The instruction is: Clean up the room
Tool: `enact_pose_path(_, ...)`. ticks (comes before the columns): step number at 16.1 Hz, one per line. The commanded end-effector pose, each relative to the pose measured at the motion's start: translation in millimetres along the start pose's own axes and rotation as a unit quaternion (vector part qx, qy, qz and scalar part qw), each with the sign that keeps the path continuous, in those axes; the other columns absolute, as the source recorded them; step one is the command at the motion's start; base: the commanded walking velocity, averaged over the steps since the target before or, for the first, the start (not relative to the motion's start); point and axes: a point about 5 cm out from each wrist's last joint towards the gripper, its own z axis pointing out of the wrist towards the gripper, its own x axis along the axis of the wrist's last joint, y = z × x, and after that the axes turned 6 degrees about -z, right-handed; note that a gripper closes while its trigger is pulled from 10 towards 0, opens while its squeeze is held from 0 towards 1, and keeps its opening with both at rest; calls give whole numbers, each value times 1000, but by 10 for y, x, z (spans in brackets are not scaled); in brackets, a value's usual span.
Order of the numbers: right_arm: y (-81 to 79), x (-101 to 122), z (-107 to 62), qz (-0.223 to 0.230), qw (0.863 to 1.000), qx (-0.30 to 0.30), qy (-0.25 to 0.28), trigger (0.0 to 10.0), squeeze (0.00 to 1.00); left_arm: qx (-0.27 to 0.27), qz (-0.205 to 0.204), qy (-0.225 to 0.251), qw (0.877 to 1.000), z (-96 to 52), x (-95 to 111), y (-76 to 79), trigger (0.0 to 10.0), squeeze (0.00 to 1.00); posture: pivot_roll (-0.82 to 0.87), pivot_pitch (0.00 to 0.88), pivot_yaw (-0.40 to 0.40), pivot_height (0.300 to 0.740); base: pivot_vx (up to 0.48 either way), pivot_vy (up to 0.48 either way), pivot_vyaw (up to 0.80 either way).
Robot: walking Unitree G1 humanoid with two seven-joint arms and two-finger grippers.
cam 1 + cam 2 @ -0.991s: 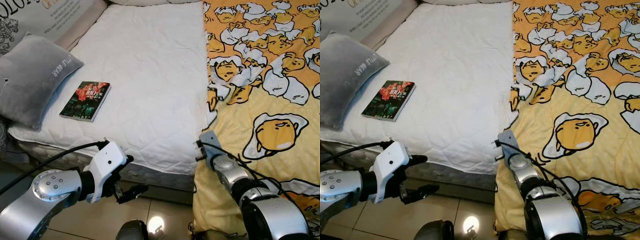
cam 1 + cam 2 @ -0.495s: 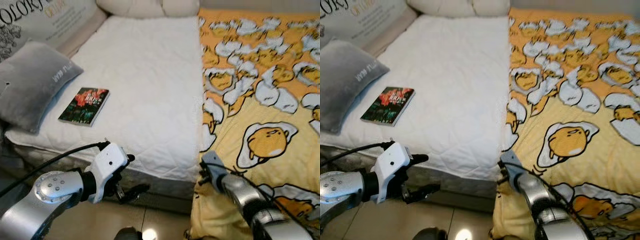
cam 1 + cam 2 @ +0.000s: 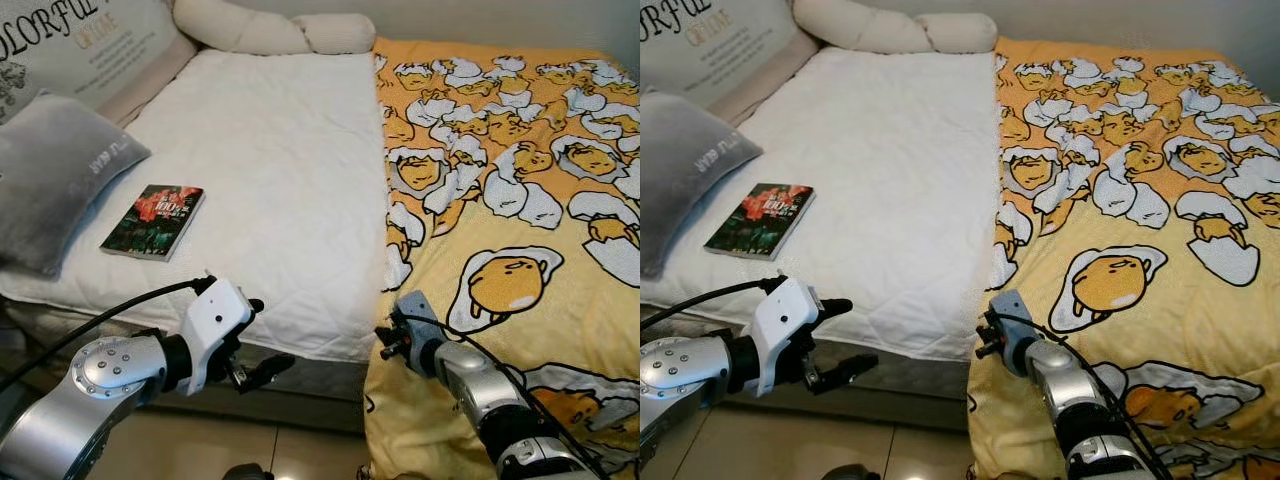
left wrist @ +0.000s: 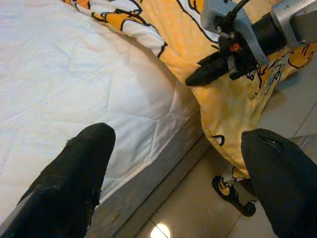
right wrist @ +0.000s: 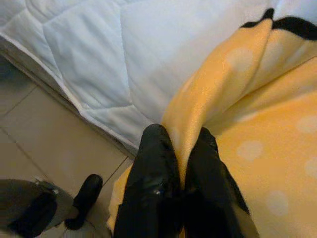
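a grey pillow [image 3: 55,170] lay at the far left of the bed, propped against a printed headboard cushion [image 3: 90,45]. just right of it a dark paperback book [image 3: 152,221] lay flat on the white quilted mattress [image 3: 290,170], well apart from everything else. below the book, past the mattress edge, the left gripper [image 3: 258,340] hung over the tiled floor [image 4: 198,198] with its two black fingers [image 4: 74,173] spread wide apart and holding nothing.

to the right, an orange blanket [image 3: 510,180] printed with egg characters covered the right half of the bed, its inner edge rumpled along the middle and its near corner hanging over the bed's foot toward the floor. the right gripper [image 5: 181,173] was at that hanging edge, near the foot of the mattress, its fingers pressed together on a fold of the blanket; the right wrist view showed the yellow cloth pinched between the two black pads [image 5: 153,163].

the step in hand looked to be pulling the blanket's edge toward the foot of the bed to straighten it. to do that well, the pinch likely needed to hold firm, since only a thin fold was caught and it could slip under the weight of the cloth. a slow, low, steady pull toward the foot of the bed would probably keep the fabric from bunching. the book lay clear of the blanket's likely path, so the free left gripper could perhaps take a second hold on the edge.
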Motion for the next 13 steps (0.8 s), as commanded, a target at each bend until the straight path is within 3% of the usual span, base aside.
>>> enact_pose_path(1,-122,-20,41,9,999,37,-8,10000,1000,5,-1,-3,1000,3,-22,-15,10000,0,151,0,15,740,0,0,0)
enact_pose_path(6,-53,92,-66,20,998,49,28,10000,1000,14,2,7,1000,37,-39,-89,10000,0,115,0,19,740,0,0,0)
enact_pose_path(9,38,297,-381,14,993,53,106,10000,1000,66,-45,58,995,81,-12,-212,10000,0,18,0,47,740,0,0,0)
enact_pose_path(11,91,463,-642,2,984,-10,176,10000,1000,165,-109,116,973,158,-22,-280,10000,0,0,0,31,740,0,0,0)
enact_pose_path(13,94,525,-737,18,978,-56,202,10000,1000,220,-128,135,958,172,-51,-309,10000,0,4,0,12,740,0,0,0)
